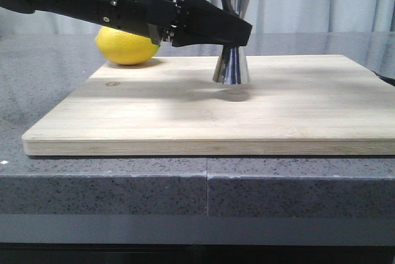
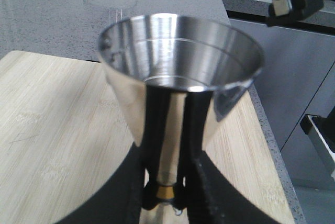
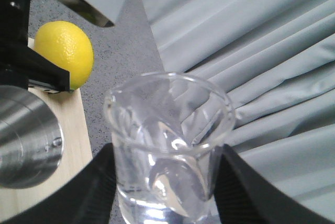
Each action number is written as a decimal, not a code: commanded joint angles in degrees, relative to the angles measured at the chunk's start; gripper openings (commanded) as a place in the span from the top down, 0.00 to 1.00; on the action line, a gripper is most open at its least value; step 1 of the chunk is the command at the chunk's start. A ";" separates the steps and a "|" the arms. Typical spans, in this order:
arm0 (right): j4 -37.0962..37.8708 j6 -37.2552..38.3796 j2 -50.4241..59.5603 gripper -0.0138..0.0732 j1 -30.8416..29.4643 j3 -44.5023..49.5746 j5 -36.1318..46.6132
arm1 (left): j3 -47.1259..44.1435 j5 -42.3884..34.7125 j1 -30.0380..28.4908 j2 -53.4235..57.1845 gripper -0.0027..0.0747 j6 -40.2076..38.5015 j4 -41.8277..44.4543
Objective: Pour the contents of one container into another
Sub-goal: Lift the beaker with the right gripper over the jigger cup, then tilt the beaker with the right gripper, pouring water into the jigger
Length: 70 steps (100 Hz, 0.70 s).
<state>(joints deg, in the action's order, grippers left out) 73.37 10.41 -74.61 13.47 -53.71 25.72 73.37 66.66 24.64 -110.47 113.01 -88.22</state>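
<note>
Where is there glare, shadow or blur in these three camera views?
Front view: the steel jigger casts a soft shadow on the cutting board. Left wrist view: bright streaks of glare inside the jigger's cup, while the fingers below are dark and soft. Right wrist view: the glass beaker distorts the curtain behind it.

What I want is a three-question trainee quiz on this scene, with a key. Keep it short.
1. True or false: the left end effector grips the steel jigger at its narrow waist.
2. What does the right end effector hold? A) a spoon B) the glass beaker C) nothing
3. Fill in: the fruit by the far left corner of the wooden board is a ____.

Key: 1 true; 2 B; 3 lemon
</note>
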 commanded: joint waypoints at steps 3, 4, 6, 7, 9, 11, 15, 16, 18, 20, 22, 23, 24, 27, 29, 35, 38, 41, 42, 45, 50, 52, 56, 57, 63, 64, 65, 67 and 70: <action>-1.37 -0.07 2.17 0.59 0.02 -2.12 1.21 | 1.69 3.51 0.36 2.94 0.99 -0.47 -4.26; -1.37 -0.07 2.17 0.59 0.02 -2.12 1.21 | 1.69 3.51 0.36 2.94 0.99 -0.47 -4.26; -1.37 -0.07 2.17 0.59 0.02 -2.12 1.07 | 1.69 3.51 0.36 2.94 0.99 -0.47 -4.26; -1.37 -0.07 2.17 0.59 0.02 -2.12 1.07 | 1.69 3.51 0.36 2.94 0.99 -0.47 -4.26; -1.37 -0.07 2.17 0.59 0.02 -2.12 1.07 | 1.69 3.51 0.36 2.94 0.99 -0.47 -4.26; -1.20 -0.07 2.17 0.59 0.02 -2.12 1.07 | 1.69 3.51 0.36 2.94 0.99 -0.47 -4.26; -1.18 -0.07 2.17 0.59 0.02 -2.12 1.07 | 1.69 3.51 0.36 2.94 0.99 -0.47 -4.26; -1.18 -0.07 2.17 0.59 0.02 -2.12 1.07 | 1.69 3.51 0.36 2.94 0.99 -0.47 -4.26; -1.08 -0.07 2.17 0.59 0.02 -2.12 1.07 | 1.69 3.51 0.36 2.94 0.99 -0.47 -4.26; -1.08 -0.07 2.17 0.59 0.02 -2.12 1.07 | 1.69 3.51 0.36 2.94 0.99 -0.47 -4.26; -0.96 -0.07 2.17 0.59 0.02 -2.12 0.96 | 1.69 3.51 0.36 2.94 0.99 -0.47 -4.26; -0.96 -0.07 2.17 0.59 0.02 -2.12 0.96 | 1.69 3.51 0.36 2.94 0.99 -0.47 -4.26; -0.85 -0.07 2.17 0.59 0.02 -2.12 0.96 | 1.69 3.51 0.36 2.94 0.99 -0.47 -4.26; -0.85 -0.07 2.17 0.59 0.02 -2.12 0.96 | 1.69 3.51 0.36 2.94 0.99 -0.47 -4.26; -0.85 -0.07 2.17 0.59 0.02 -2.12 0.96 | 1.69 3.51 0.36 2.94 0.99 -0.47 -4.26; -0.27 -0.07 2.17 0.59 0.02 -2.12 0.89 | 1.69 3.51 0.36 2.94 0.99 -0.47 -4.26; 0.03 -0.07 2.17 0.59 0.02 -2.12 0.79 | 1.69 3.51 0.36 2.94 0.99 -0.47 -4.26; 0.38 -0.07 2.17 0.59 0.02 -2.12 0.83 | 1.69 3.51 0.36 2.94 0.99 -0.47 -4.26; 0.59 -0.07 2.17 0.59 0.02 -2.12 0.83 | 1.69 3.51 0.36 2.94 0.99 -0.47 -4.26; 0.88 -0.07 2.17 0.59 0.02 -2.12 0.83 | 1.69 3.51 0.36 2.94 0.99 -0.47 -4.26; 1.15 -0.07 2.17 0.59 0.02 -2.12 0.69 | 1.69 3.51 0.36 2.94 0.99 -0.47 -4.26; 1.15 -0.07 2.17 0.59 0.02 -2.12 0.60 | 1.69 3.51 0.36 2.94 0.99 -0.47 -4.26; 1.15 -0.07 2.17 0.59 0.02 -2.12 0.60 | 1.69 3.51 0.36 2.94 0.99 -0.47 -4.26; 1.15 -0.07 2.17 0.59 0.02 -2.12 0.54 | 1.69 3.51 0.36 2.94 0.99 -0.47 -4.26; 1.23 -0.07 2.17 0.59 0.02 -2.12 0.54 | 1.69 3.51 0.36 2.94 0.99 -0.47 -4.26; 1.23 -0.07 2.17 0.59 0.02 -2.12 0.54 | 1.69 3.51 0.36 2.94 0.99 -0.47 -4.26; 1.23 -0.07 2.17 0.59 0.02 -2.12 0.54 | 1.69 3.51 0.36 2.94 0.99 -0.47 -4.26; 1.35 -0.07 2.17 0.59 0.02 -2.12 0.54 | 1.69 3.51 0.36 2.94 0.99 -0.47 -4.26; 1.44 -0.07 2.17 0.59 0.02 -2.12 0.54 | 1.69 3.51 0.36 2.94 0.99 -0.47 -4.26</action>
<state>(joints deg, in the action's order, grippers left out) 76.00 10.41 -74.61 13.47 -53.80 25.25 73.37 66.66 24.64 -110.47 113.01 -88.22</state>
